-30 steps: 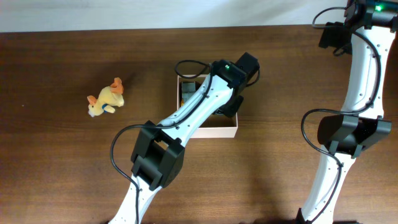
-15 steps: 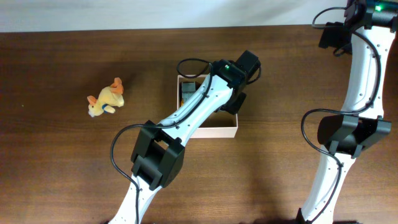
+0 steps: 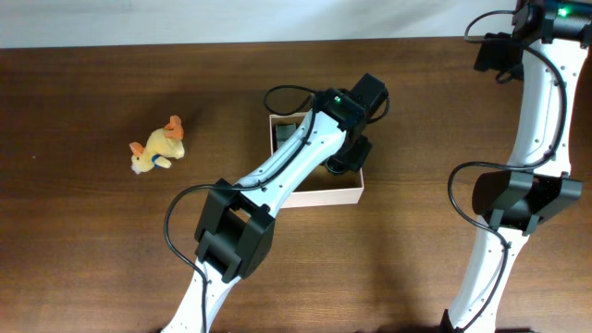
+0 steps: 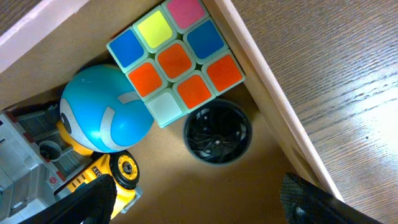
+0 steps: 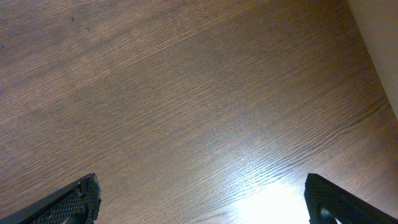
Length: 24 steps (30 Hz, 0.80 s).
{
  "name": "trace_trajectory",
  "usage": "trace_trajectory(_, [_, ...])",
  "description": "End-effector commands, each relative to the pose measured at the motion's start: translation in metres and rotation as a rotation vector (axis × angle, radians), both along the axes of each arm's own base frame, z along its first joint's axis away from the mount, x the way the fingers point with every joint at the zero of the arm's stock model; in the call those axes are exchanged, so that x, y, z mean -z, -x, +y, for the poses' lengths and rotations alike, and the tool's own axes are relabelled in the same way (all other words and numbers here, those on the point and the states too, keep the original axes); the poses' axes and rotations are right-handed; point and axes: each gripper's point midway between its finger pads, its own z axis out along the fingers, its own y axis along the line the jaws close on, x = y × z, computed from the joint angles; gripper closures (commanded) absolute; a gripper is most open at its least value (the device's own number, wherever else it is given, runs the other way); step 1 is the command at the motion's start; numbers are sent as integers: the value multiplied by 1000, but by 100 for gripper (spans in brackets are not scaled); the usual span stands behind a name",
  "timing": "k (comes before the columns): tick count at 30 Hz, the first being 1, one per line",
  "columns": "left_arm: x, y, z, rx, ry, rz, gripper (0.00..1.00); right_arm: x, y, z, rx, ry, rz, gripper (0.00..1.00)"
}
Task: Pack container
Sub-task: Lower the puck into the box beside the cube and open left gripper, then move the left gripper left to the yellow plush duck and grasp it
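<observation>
The container (image 3: pixel 324 197) is a white-walled cardboard box at the table's middle; its tan inside and wall (image 4: pixel 268 93) fill the left wrist view. Inside lie a colour puzzle cube (image 4: pixel 174 59), a blue round toy (image 4: pixel 106 118), a black round cup (image 4: pixel 217 134) and a yellow and grey toy (image 4: pixel 25 149) truck. My left gripper (image 4: pixel 199 208) is open and empty over the box's bare floor, near its right wall (image 3: pixel 349 157). My right gripper (image 5: pixel 202 202) is open and empty above bare table at the far right.
A yellow plush duck (image 3: pixel 157 146) lies on the wood table to the left of the box. The right arm (image 3: pixel 541 102) stands along the right side. A pale wall or table edge (image 5: pixel 382 43) shows in the right wrist view.
The box has slid a little to the right under the left arm. The left gripper has shifted slightly with it. The right arm and the duck have not moved.
</observation>
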Motion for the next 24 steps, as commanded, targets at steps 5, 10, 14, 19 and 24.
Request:
trace_trajectory(5, [-7, -10, 9, -15, -35, -42, 14, -2, 1, 0, 14, 0, -8, 1])
trace_trajectory(10, [-38, -21, 19, -44, -15, -88, 14, -2, 1, 0, 14, 0, -8, 1])
trace_trajectory(14, [-82, -39, 38, -99, 12, -172, 14, -2, 1, 0, 14, 0, -8, 1])
trace_trajectory(19, [-138, -56, 79, -194, 70, -259, 13, -2, 1, 0, 14, 0, -8, 1])
trace_trajectory(24, [-142, -69, 144, -384, 49, -236, 13, -2, 1, 0, 14, 0, -8, 1])
